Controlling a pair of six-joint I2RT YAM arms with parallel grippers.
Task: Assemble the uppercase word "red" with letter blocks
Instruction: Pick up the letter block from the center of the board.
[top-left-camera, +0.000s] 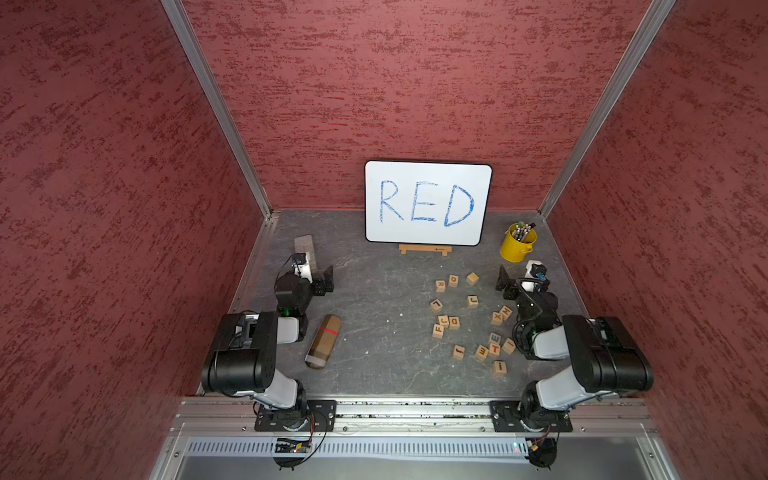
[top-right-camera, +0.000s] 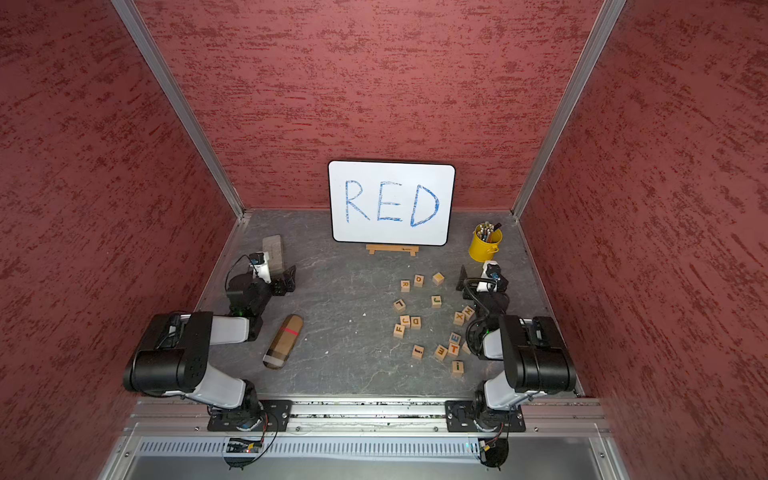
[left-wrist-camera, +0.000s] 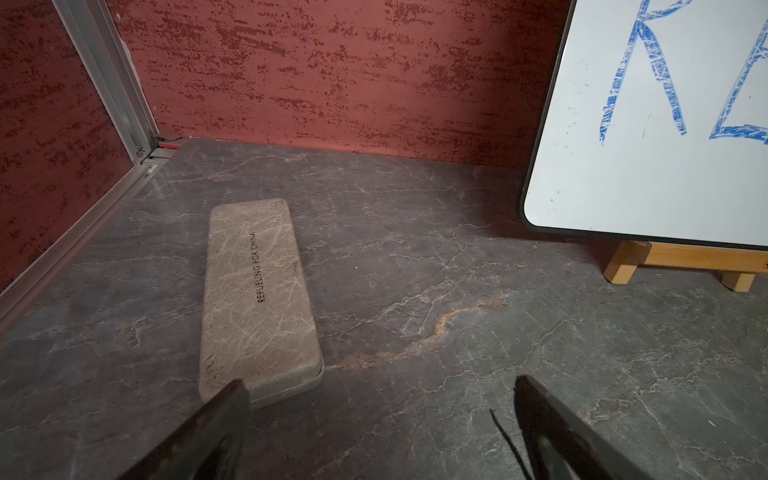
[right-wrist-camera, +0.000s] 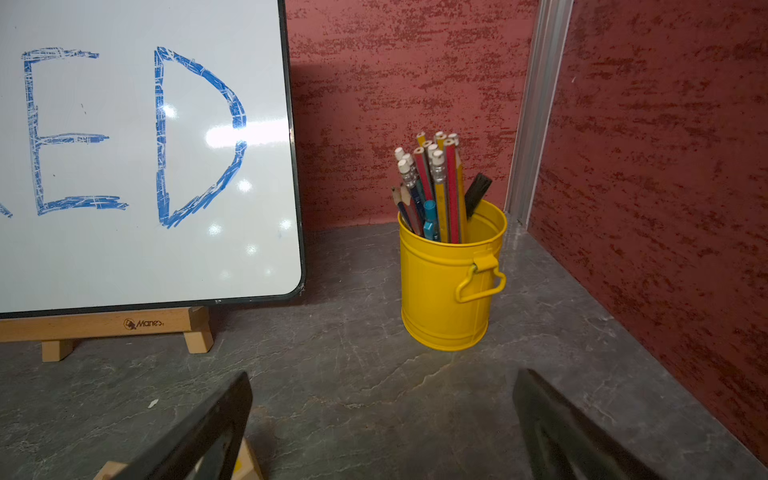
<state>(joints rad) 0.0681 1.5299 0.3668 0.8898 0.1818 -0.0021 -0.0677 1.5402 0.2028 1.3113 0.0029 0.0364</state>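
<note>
Even, fairly bright light, soft shadows, glare patches on the white board (right-wrist-camera: 245, 135) (both top views bow at edges).

"RED" on whiteboard (top-left-camera: 428, 232); "REFUELING FOR CHINA" on case (left-wrist-camera: 257, 324)

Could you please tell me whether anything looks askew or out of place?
Nothing looks spilled or damaged. The letter blocks lie scattered at mixed angles, and the blue E block seems crowded against the T block.

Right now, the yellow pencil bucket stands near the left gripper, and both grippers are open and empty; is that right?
Not quite: the yellow pencil bucket stands near the right gripper, as the right wrist view shows. It and the left gripper are indeed open and empty.
</note>
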